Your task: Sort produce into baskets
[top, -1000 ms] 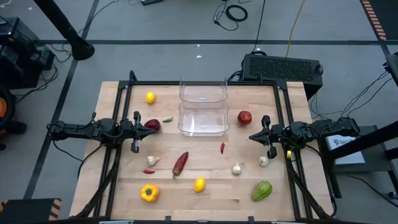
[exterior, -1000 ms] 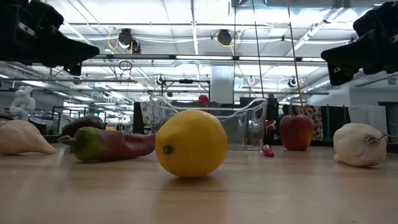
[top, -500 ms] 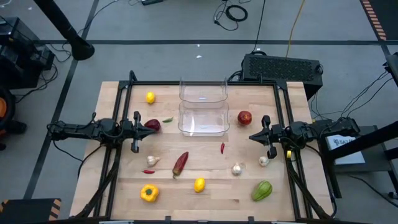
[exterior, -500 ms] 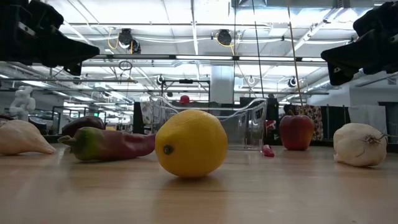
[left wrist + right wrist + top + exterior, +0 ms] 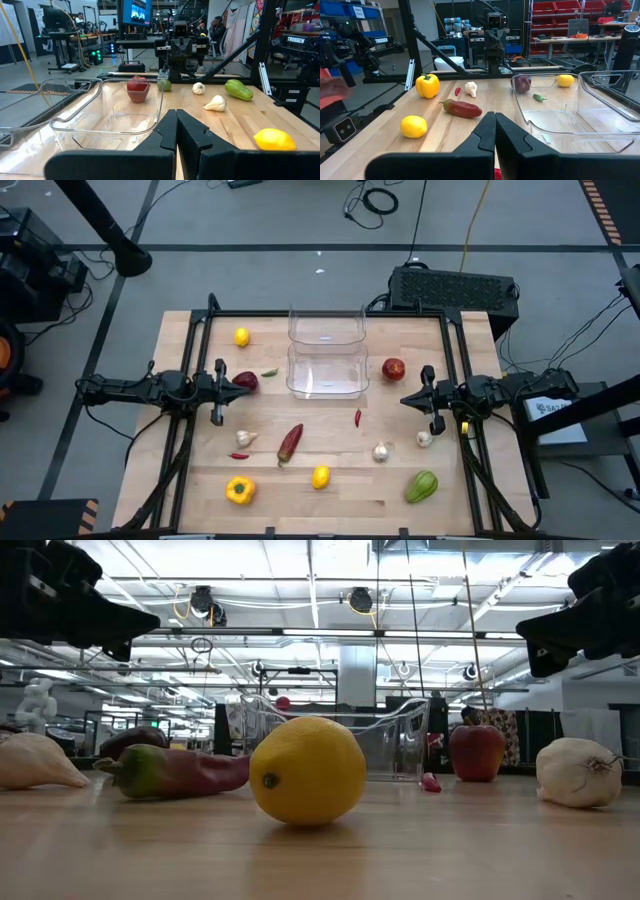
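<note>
Two clear baskets (image 5: 327, 325) (image 5: 326, 370) stand one behind the other at the table's far middle. Produce lies loose on the wood: lemons (image 5: 241, 336) (image 5: 320, 476), a dark red pepper (image 5: 245, 380), an apple (image 5: 393, 368), a long red pepper (image 5: 290, 442), a yellow pepper (image 5: 239, 490), a green pepper (image 5: 421, 486), garlic bulbs (image 5: 245, 438) (image 5: 380, 451) (image 5: 424, 439) and small chillies (image 5: 357, 417) (image 5: 239, 455). My left gripper (image 5: 233, 381) hangs shut above the table's left side, beside the dark red pepper. My right gripper (image 5: 404, 398) hangs shut at the right, near the apple. Both are level and hold nothing.
A black box (image 5: 455, 288) sits off the far right corner. Black frame rails (image 5: 200, 340) (image 5: 455, 340) run along the table's left and right sides. Bare wood shows between the baskets and the near row of produce.
</note>
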Tool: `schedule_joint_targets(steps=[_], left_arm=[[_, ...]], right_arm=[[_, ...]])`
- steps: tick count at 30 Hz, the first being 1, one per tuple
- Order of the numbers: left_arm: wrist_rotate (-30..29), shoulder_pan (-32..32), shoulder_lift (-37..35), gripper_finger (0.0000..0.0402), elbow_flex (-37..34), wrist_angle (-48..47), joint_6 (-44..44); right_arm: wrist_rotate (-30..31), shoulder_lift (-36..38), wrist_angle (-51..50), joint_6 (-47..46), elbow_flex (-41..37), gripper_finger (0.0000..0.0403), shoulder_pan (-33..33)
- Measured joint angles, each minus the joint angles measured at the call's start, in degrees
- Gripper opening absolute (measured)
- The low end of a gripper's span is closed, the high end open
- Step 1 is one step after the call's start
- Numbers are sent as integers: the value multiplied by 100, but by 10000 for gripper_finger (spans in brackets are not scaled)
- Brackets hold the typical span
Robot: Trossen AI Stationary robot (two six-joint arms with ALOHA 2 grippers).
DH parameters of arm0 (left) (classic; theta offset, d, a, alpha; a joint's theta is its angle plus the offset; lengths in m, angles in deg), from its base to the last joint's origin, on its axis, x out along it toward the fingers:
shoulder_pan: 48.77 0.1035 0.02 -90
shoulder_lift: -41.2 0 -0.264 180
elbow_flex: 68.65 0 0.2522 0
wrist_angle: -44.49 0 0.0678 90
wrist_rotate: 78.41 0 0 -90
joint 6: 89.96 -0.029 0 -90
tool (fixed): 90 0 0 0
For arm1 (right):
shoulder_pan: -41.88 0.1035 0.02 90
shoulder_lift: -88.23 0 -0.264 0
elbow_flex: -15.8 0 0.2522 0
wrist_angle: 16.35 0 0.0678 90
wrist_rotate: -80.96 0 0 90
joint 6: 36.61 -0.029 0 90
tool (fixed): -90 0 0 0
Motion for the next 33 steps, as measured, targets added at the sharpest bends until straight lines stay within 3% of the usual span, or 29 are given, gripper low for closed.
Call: schedule_joint_targets(steps=[24,30,33], left_arm=[[-21,-2,0,6,0,21,0],[-416,-2,2,6,-18,559,-59],[-1034,0,1,6,316,358,202]], right_arm=[[0,-2,0,0,0,0,0],[1,-1,-1,177,-2,0,0],[2,-2,0,146,0,0,0]])
